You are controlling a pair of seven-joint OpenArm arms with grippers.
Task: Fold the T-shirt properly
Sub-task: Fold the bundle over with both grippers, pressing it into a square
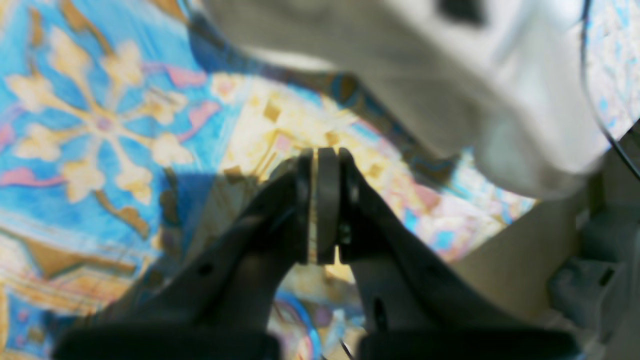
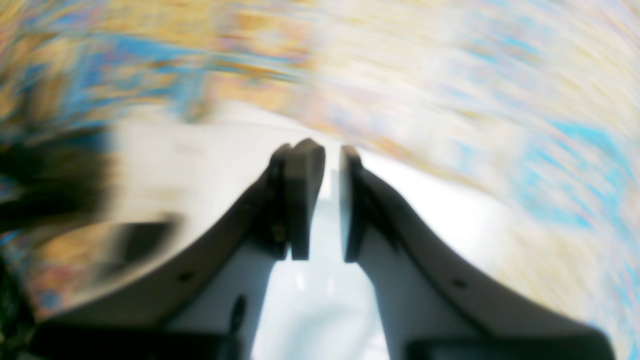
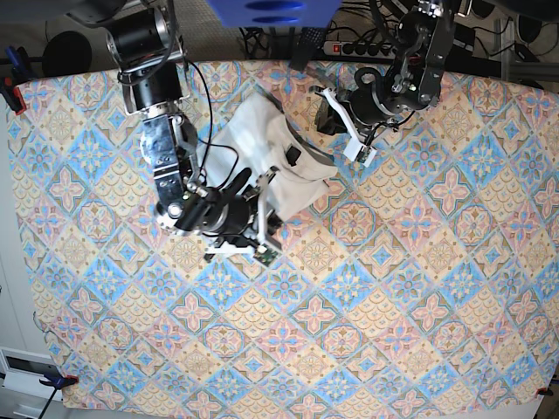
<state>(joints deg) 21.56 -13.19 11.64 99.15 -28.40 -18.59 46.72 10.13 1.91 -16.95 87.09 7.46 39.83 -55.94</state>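
The T-shirt [image 3: 278, 153] lies as a bunched, folded white bundle on the patterned tablecloth, plain side up, with a small black tag [image 3: 295, 155] on it. No print shows. My left gripper [image 1: 316, 152] is shut and empty above the cloth. The T-shirt [image 1: 450, 85] lies just beyond it, up and to the right. In the base view this gripper [image 3: 328, 118] hangs by the shirt's right edge. My right gripper [image 2: 332, 150] hovers over the white shirt [image 2: 320, 300] with a narrow gap between its pads and nothing in it. In the base view it [image 3: 265, 188] is at the shirt's lower left edge.
The colourful tablecloth [image 3: 393, 288] covers the whole table. Clamps hold it at the left edge [image 3: 10, 92] and at the front left corner [image 3: 54, 380]. Cables and a power strip [image 3: 358, 48] lie behind the table's back edge. The right wrist view is heavily motion-blurred.
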